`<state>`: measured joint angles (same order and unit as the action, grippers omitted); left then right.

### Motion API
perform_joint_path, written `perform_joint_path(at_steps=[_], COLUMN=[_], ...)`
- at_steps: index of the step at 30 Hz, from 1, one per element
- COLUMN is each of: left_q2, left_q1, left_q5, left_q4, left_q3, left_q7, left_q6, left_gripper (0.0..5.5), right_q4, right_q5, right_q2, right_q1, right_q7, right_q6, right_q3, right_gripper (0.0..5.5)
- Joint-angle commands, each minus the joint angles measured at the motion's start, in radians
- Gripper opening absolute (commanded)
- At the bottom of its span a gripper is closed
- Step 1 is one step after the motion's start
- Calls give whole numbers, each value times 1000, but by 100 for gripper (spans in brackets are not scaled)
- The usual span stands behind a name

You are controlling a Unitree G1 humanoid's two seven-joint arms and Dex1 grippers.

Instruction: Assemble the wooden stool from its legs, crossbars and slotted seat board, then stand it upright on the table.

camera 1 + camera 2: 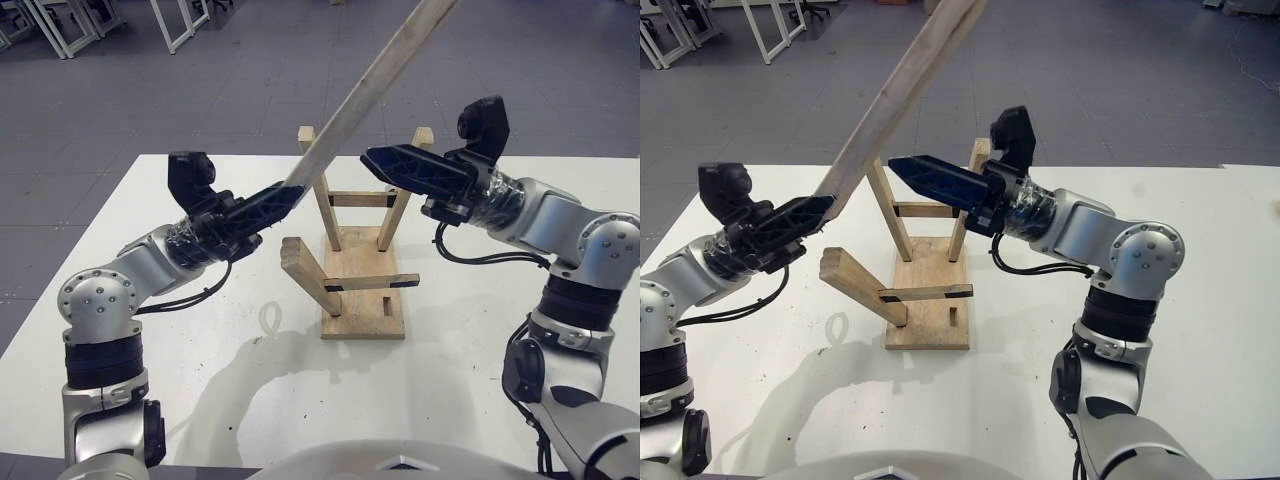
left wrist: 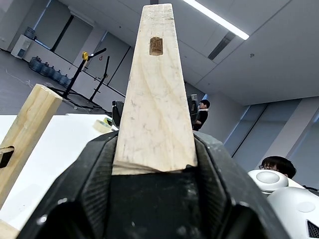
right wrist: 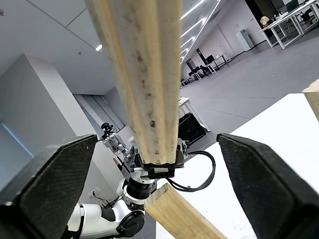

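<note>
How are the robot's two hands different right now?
The left gripper has its jaws shut on a long wooden leg; the right gripper has its jaws open, holding nothing. The left gripper grips the leg's lower end; the right gripper points toward it without touching. Both are black and above the table.

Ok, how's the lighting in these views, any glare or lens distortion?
Left eye view: even overhead light, white table bright but not glaring. Left wrist view: a ceiling light strip burns white beside the wooden leg. Right wrist view: wide-angle stretch, and the leg looms inside the open right gripper.
</note>
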<state>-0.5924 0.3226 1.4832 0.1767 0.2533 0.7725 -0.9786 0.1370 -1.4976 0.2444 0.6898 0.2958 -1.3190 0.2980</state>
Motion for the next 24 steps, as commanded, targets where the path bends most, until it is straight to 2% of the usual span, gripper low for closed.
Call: perform_joint_path(at_steps=[1, 4, 13, 17, 19, 20, 24], left_q2=[1, 4, 4, -12, -7, -6, 0], left_q1=[41, 54, 51, 66, 88, 98, 124], left_q5=[-28, -46, -101, -121, -130, -129, -122], left_q4=[-8, -16, -21, -41, -58, -61, -76], left_q3=[-30, -42, -61, -56, -49, -46, -22], left_q7=[27, 39, 82, 102, 94, 96, 80], left_q6=[-24, -29, -35, -39, -35, -39, -38], left_gripper=[206, 206, 206, 206, 206, 243, 309], right_q4=[13, -14, -27, -28, -29, -31, -58], right_q5=[-18, -40, -148, -141, -123, -110, -16], right_q2=[-1, -22, -15, 2, 13, 17, 56], right_q1=[29, 62, 56, 52, 53, 55, 67], right_q7=[-32, -54, -110, -106, -97, -91, -48], right_q6=[53, 100, 164, 178, 188, 195, 239], right_q3=[-37, -55, -96, -106, -111, -113, -111], right_gripper=[461, 461, 276, 220, 218, 218, 202])
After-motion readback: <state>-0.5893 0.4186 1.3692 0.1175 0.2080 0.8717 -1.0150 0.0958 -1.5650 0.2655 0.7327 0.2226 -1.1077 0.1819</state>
